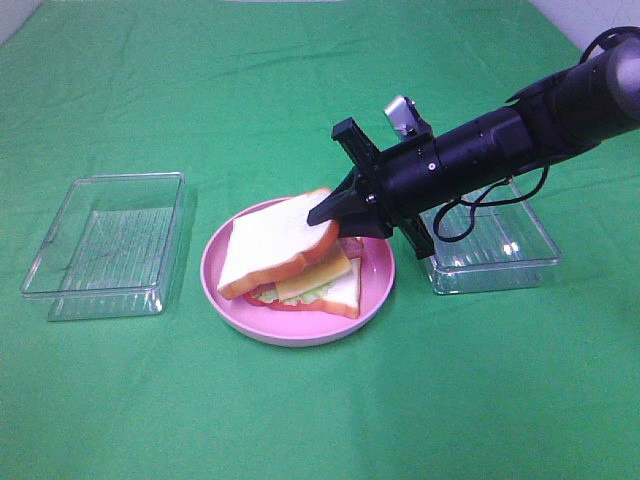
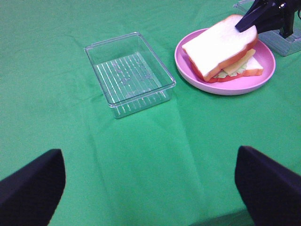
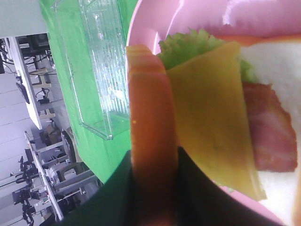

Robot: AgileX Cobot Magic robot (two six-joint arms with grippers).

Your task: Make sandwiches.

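The sandwich (image 1: 310, 285) lies on a round pink plate (image 1: 300, 335) at the middle of the green cloth. Its top bread slice (image 1: 275, 245) is tilted, with the right edge raised. My right gripper (image 1: 325, 212) is shut on that raised edge. In the right wrist view the orange crust (image 3: 148, 117) sits between the dark fingers, above yellow cheese (image 3: 211, 117), green lettuce (image 3: 188, 44) and reddish bacon (image 3: 270, 127). My left gripper (image 2: 148, 155) hangs open over bare cloth, well short of the plate (image 2: 221, 87), its fingers (image 2: 33, 183) wide apart and empty.
A clear plastic tray (image 1: 105, 245) stands left of the plate. A second clear tray (image 1: 490, 250) stands right of it, under my right arm. The left wrist view shows the left tray (image 2: 129, 73) ahead of my left gripper, to the left of the plate.
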